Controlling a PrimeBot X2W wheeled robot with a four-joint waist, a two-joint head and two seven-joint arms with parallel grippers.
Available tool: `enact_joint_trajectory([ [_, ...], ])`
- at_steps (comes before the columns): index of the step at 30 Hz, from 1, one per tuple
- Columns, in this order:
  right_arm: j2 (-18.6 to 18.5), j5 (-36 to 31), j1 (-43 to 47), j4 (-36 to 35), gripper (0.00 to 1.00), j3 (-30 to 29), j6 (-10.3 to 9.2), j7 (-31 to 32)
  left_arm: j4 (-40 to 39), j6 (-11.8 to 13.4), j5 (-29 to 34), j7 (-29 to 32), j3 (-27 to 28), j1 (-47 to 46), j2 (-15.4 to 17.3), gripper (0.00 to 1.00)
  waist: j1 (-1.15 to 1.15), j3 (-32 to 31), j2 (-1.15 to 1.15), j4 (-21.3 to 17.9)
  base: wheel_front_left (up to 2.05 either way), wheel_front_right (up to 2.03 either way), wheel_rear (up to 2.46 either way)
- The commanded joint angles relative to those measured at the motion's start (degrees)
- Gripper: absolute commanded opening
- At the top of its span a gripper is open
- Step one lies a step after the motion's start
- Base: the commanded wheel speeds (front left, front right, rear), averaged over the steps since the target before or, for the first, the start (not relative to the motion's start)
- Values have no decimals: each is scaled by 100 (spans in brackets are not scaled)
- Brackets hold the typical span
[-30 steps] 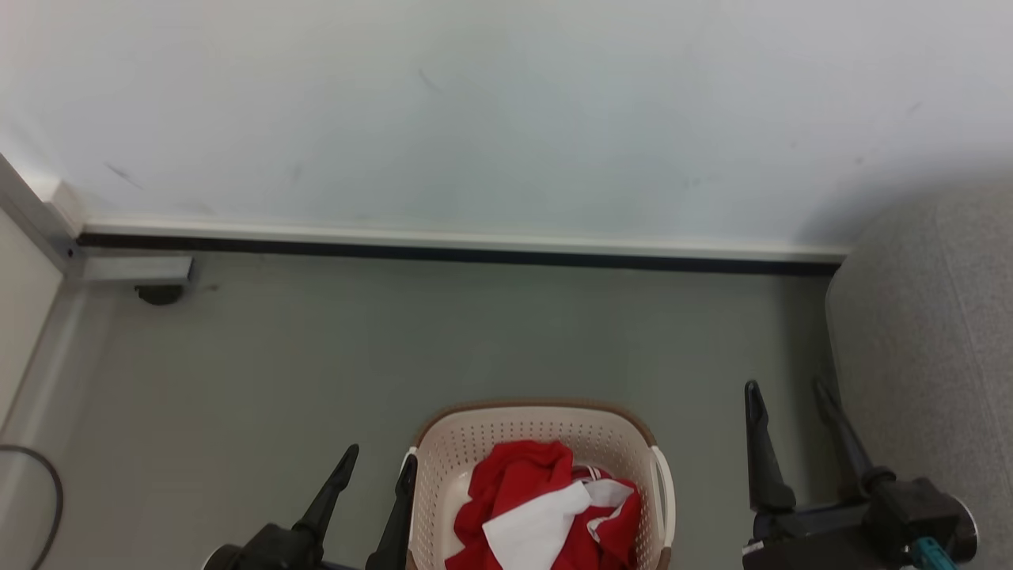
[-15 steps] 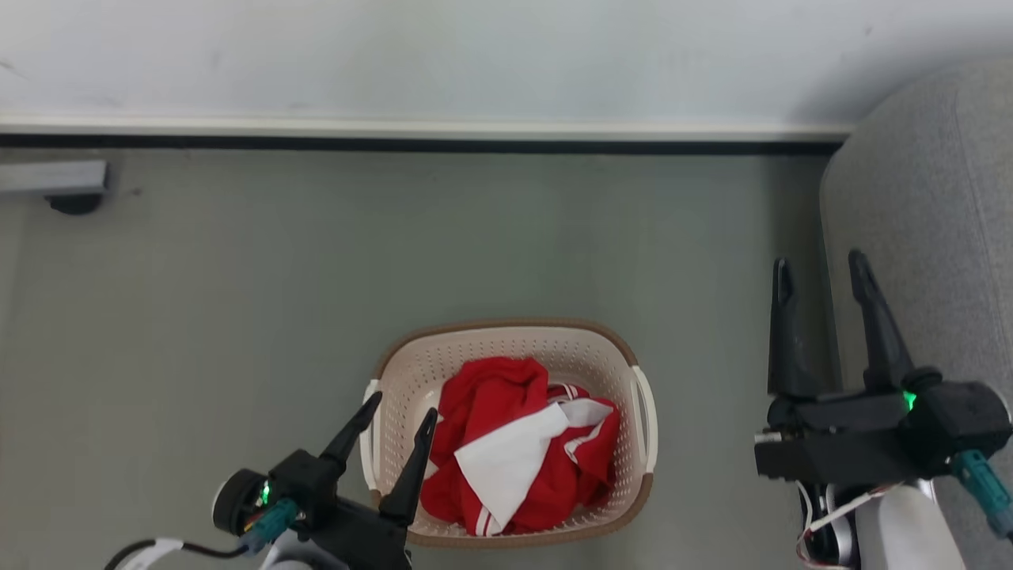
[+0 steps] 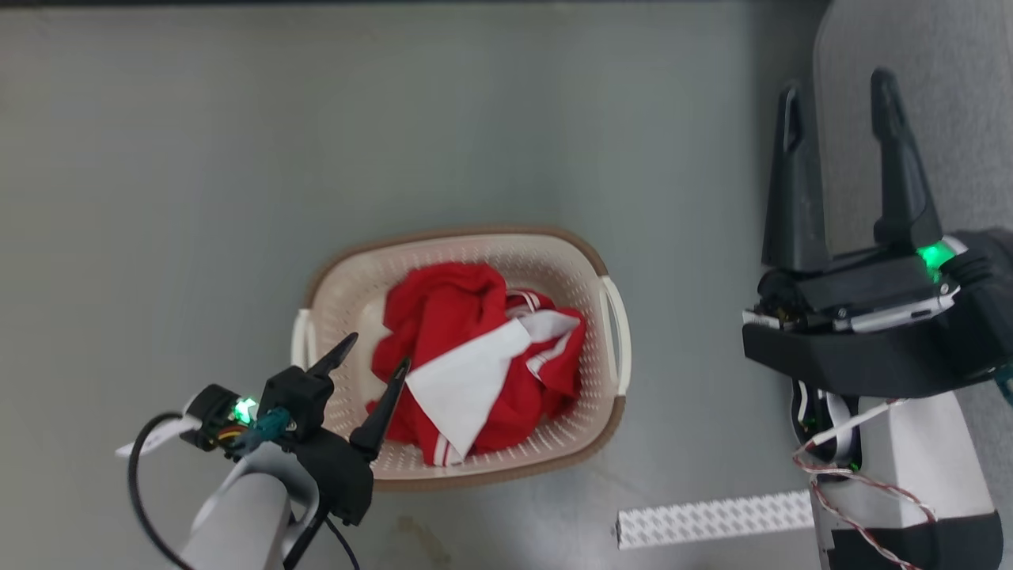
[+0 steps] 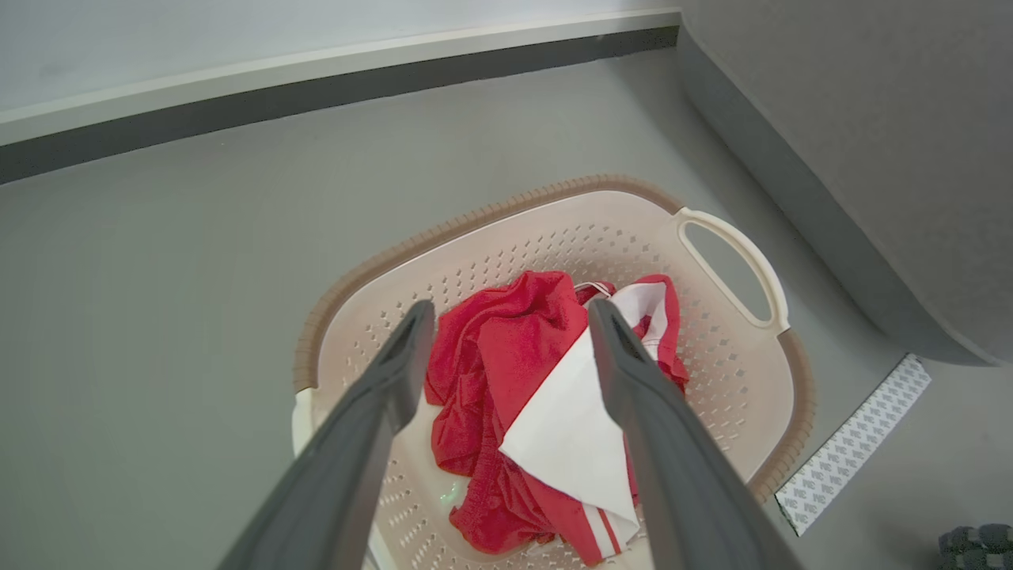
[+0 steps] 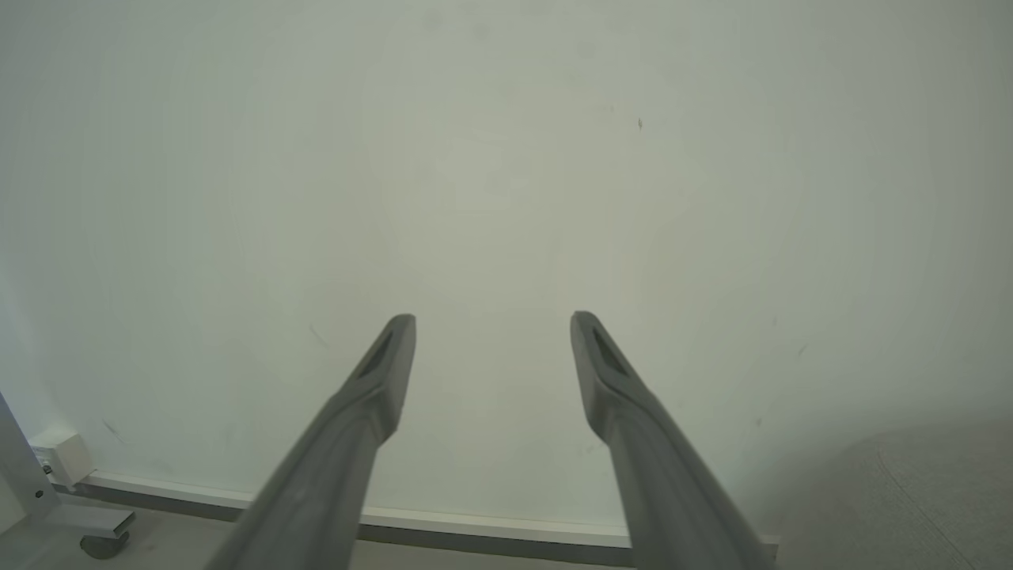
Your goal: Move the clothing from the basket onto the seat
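Note:
A heap of red clothing [image 3: 467, 356] with a white panel lies in the cream basket [image 3: 593, 261] on the grey floor, and shows again in the left wrist view as clothing [image 4: 514, 364] in the basket [image 4: 736, 380]. My left gripper [image 3: 373, 352] hangs open over the basket's near-left rim, its fingers [image 4: 641, 396] straddling the heap from above without touching it. My right gripper [image 3: 835, 87] stands open and empty, high at the right beside the edge of the grey seat [image 3: 950, 87]; in its own view the right gripper [image 5: 491, 321] faces a pale wall.
A strip of patterned white tape [image 3: 712, 518] lies on the floor right of the basket. The wall's dark skirting [image 4: 316, 87] runs behind the basket. A small castor [image 5: 99, 542] stands by the wall at the far left.
The head camera has tilted down, so the wall has slid out of the top. My left gripper has come over the basket's near-left rim, above the clothing. Both grippers stay open.

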Motion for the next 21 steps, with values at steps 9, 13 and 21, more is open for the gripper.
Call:
enact_joint_trajectory([
  [9,11,176,-539,-261,100,161,21,-14,985,-1,-525,64,-1027,-864,352,100,-1,1167,-1,-556,0,0,0],
  [13,12,264,-708,-457,100,241,21,-14,1245,-1,-743,84,-1498,-1165,433,100,-1,1421,-1,-652,0,0,0],
  [21,11,389,-981,-892,100,398,21,-14,1669,-16,-832,150,-1983,-1687,505,100,-1,1812,-1,-790,0,0,0],
])
